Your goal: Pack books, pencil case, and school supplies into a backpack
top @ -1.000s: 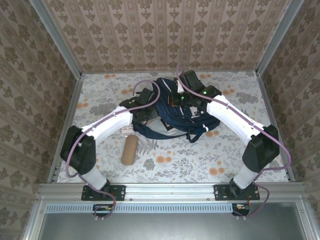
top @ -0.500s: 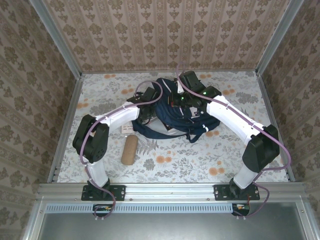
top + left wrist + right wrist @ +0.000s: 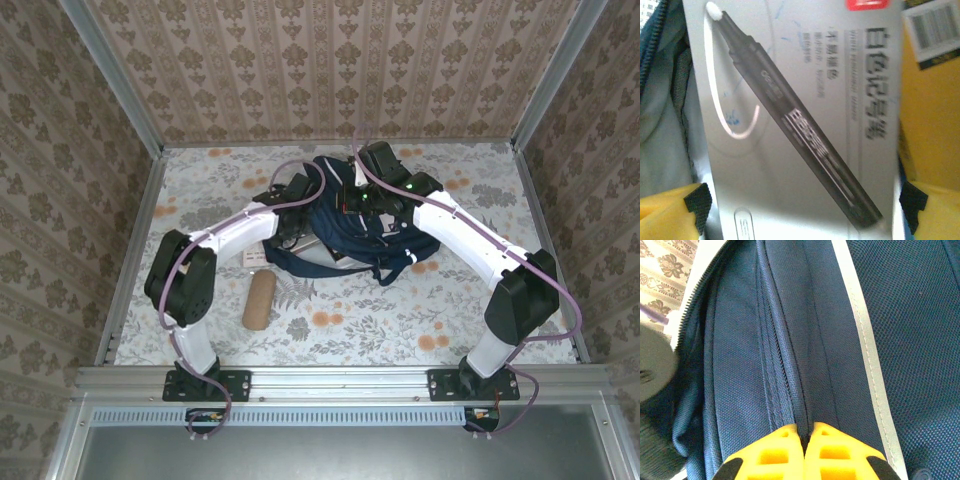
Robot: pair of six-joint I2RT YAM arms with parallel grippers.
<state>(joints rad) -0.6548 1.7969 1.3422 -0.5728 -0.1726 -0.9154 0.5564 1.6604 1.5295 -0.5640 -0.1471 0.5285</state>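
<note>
With the right gripper point(image 3: 805, 432) pinching the backpack point(image 3: 740, 340) rim, the left gripper point(image 3: 805, 207), having released the packet point(image 3: 850, 90) deep beside the book point(image 3: 935, 130), should withdraw

Both arms reach forward with elbows bent outward and wrists angled toward each other. The left gripper point(image 3: 292, 218) point(image 3: 802, 212) is open around a packet point(image 3: 805, 100), fingers wide-set. The right gripper point(image 3: 356, 200) point(image 3: 805, 442) pinches the backpack point(image 3: 740, 350).

Top external: high behind arm bases point(image 3: 200, 385), angled down, far; whole worktop point(image 3: 400, 320) in frame. Left wrist: very near, facing marker packet point(image 3: 805, 125). Right wrist: very near, looking along backpack point(image 3: 805, 315) fabric. Backpack shared by top external and right wrist.
</note>
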